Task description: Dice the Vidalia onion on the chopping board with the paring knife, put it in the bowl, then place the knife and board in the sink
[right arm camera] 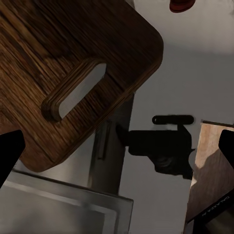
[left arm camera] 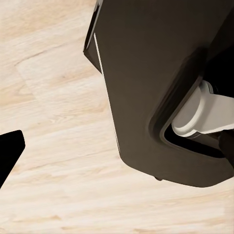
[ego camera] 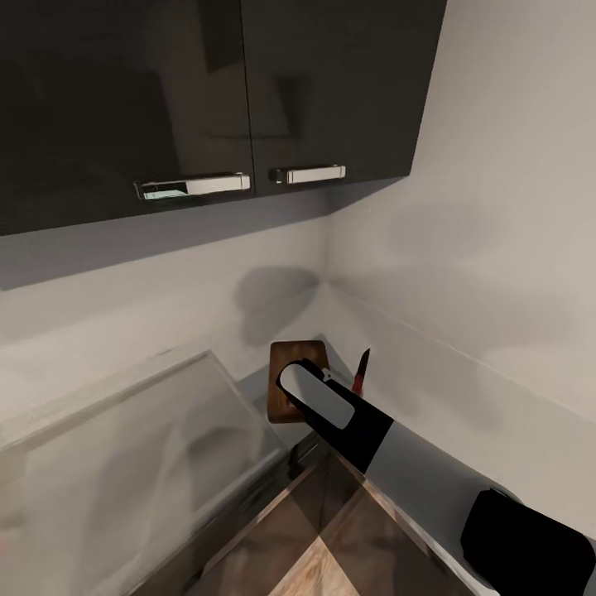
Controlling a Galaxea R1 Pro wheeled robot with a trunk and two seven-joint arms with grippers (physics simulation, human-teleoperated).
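Head view: the right arm reaches forward over the chopping board (ego camera: 291,372), which lies on the grey bench (ego camera: 463,397) in the corner beneath dark wall cabinets (ego camera: 207,99). The paring knife (ego camera: 361,372) lies just beside the board, on its right. The sink (ego camera: 124,463) sits to the left. Right wrist view: the right hand (right arm camera: 117,146) is spread wide above the board's slotted end (right arm camera: 78,87). Left wrist view: pale wood floor (left arm camera: 53,146); whether the left hand (left arm camera: 9,151) is spread or pressed together cannot be told.

One chopping board (ego camera: 295,382), one paring knife (ego camera: 361,372), two cabinet handles (ego camera: 193,186).
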